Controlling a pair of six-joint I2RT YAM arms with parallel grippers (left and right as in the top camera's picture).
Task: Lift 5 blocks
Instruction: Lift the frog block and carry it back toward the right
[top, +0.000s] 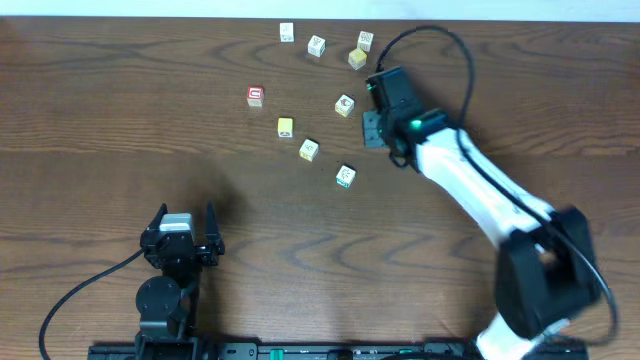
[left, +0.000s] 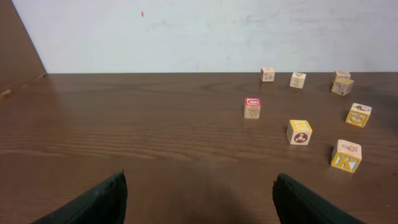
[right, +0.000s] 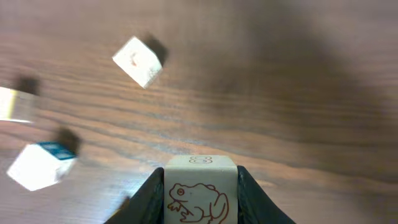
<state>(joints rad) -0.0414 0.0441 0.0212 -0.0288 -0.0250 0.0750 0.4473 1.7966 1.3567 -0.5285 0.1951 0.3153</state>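
**Item 1: my right gripper.** Clamped on the frog block, one finger on each flank, with the frog face toward my wrist camera. The block appears to hang clear of the surface. In the overhead view my own wrist hides it.
*Hazard:* I judge the hold shallow, out near the fingertips. A cube this small and smooth could twist or slide out if I jolt it or ease the clamp.

**Item 2: loose blocks beneath.** A white one and a blue-topped one, both well apart from my hold.
*Hazard:* a dropped cube could strike and scatter them.

**Item 3: remaining blocks.** Spread over the far middle of the surface, with the red-faced cube beside them.
*Hazard:* taking the red one by mistake.

**Item 4: my left gripper.** Fingers wide apart and empty, well clear of every block.
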